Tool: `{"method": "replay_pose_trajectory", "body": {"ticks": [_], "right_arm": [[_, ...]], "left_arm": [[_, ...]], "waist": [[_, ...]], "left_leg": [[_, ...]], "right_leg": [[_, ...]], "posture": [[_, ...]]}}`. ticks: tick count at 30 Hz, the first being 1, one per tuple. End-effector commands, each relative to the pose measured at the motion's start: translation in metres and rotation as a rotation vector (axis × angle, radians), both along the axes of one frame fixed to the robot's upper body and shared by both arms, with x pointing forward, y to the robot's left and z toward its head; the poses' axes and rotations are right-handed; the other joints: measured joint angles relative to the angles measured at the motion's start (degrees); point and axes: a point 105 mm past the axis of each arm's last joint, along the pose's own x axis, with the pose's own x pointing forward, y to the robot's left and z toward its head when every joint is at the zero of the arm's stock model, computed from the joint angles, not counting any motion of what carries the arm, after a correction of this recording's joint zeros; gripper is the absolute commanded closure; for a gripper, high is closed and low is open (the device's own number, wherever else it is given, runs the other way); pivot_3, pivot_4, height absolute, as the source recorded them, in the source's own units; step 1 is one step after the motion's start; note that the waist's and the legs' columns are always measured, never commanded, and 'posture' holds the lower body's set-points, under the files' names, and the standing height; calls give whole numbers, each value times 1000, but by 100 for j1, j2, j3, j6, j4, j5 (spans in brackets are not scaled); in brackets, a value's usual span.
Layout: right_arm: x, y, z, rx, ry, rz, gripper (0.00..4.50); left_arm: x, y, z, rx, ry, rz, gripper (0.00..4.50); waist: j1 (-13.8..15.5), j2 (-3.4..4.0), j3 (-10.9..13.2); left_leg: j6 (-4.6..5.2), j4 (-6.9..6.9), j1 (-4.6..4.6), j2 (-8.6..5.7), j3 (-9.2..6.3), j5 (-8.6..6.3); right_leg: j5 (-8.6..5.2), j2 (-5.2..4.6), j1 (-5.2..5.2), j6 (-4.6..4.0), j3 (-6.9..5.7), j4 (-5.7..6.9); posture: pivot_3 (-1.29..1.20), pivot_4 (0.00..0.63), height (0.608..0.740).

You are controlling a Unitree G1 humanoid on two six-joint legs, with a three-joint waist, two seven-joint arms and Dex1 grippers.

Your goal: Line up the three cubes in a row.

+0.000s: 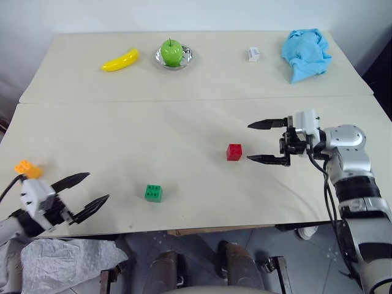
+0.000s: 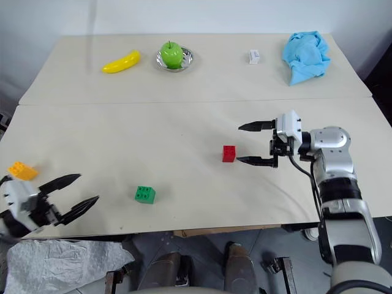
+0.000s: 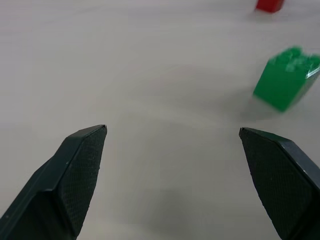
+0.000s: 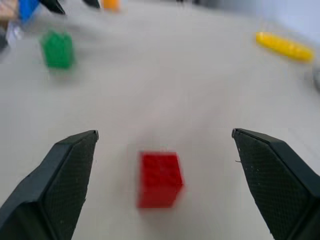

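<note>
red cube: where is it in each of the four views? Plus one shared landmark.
Left eye: red cube mid-table, just off the right claw tips.
Right eye: same spot, slightly further left in the picture.
Left wrist: cut off at the top edge.
Right wrist: between the open fingers.
Shared landmark: green cube.

Matt cream table (image 1: pixel 184 122), three glossy studded plastic cubes (image 1: pixel 234 152), shiny metal dish (image 1: pixel 185 59) under a waxy apple (image 1: pixel 172 52), crumpled blue cloth (image 1: pixel 305 53) far right.
</note>
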Motion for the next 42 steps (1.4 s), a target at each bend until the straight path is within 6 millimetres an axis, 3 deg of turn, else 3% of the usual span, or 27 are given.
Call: {"method": "replay_pose_trajectory", "body": {"ticks": [1,5,7,12,18,27,31,38,39,42], "right_arm": [[-29,3,-1,33,77,78,9],[-51,8,-25,-7,156,118,9],[-55,10,-31,5,162,100,9],[-55,-1,-25,24,128,34,9],[-76,-20,-48,-65,171,7,9],[-82,-23,-55,-70,175,-67,9],[-82,-22,-56,-62,171,-95,0],[-85,-23,-58,-49,178,-138,0],[-85,-23,-58,-49,178,-142,0],[-86,-28,-54,-29,196,-177,0]], "left_arm": [[-23,26,-9,-17,29,106,0],[-33,36,-22,-10,82,130,0],[-29,28,-20,-26,101,69,0],[-4,-17,1,34,38,-177,0],[28,-83,7,179,12,-580,0],[51,-107,-5,208,66,-838,0],[59,-116,-2,168,34,-863,838],[60,-131,-8,177,23,-911,3006],[61,-131,-9,188,31,-916,3033],[103,-144,28,90,-60,-796,3032]], "waist": [[13,0,0],[56,-1,0],[85,-4,-2],[162,-3,-2],[185,1,-5],[41,0,-5],[47,0,-5],[170,-1,-6],[171,-1,-6],[280,-2,-4]], "left_leg": [[0,0,2,0,3,0],[-1,1,2,-3,1,-3],[-4,3,4,-3,0,-6],[-9,6,3,-4,4,-9],[-5,-3,2,-9,2,-7],[2,0,9,8,40,-1],[4,9,7,9,41,-1],[6,16,6,7,39,1],[6,16,7,7,39,1],[15,24,4,1,33,7]], "right_leg": [[0,-3,-1,0,2,1],[0,-11,-1,-1,1,1],[1,-12,-3,-2,2,2],[9,-20,-12,-15,7,2],[12,-10,-7,-20,-1,4],[14,16,-10,-14,-5,6],[16,14,-8,-10,1,8],[17,12,-8,-8,3,10],[17,12,-7,-7,4,10],[22,11,-1,0,3,11]], "posture": [[0,150,740],[0,150,740],[0,150,740],[0,150,740],[0,150,740],[0,150,740],[0,150,740],[0,150,740],[0,150,740],[0,150,740]]}}
